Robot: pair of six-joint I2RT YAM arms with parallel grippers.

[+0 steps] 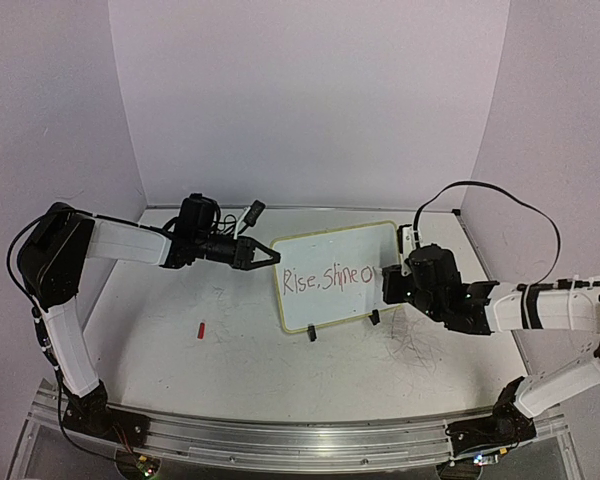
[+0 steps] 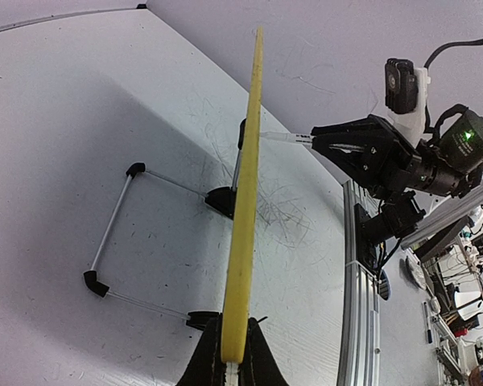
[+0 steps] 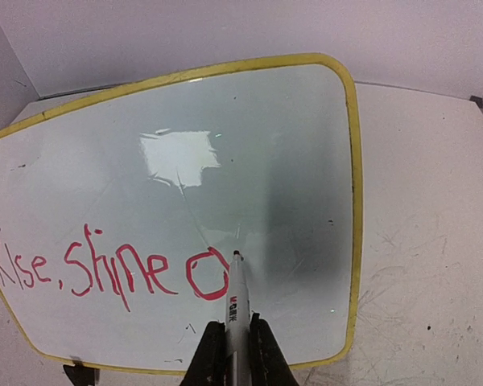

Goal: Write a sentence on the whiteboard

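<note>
The whiteboard [image 1: 320,255], white with a pale yellow rim, stands tilted on black feet at the table's middle. My left gripper [image 1: 270,255] is shut on its left edge; the left wrist view shows the yellow rim [image 2: 245,201] edge-on between the jaws. Red words reading "Rise, shine o" [image 3: 105,269] run along the board's lower part, also seen from above [image 1: 330,277]. My right gripper [image 3: 232,342] is shut on a white marker [image 3: 237,301] whose tip sits at the board just right of the red "o". The right gripper [image 1: 392,283] is at the board's right side.
A small red cap [image 1: 200,329] lies on the scribbled white tabletop left of the board. The board's wire stand [image 2: 117,233] rests behind it. Grey walls enclose the table; a metal rail [image 1: 280,440] runs along the near edge.
</note>
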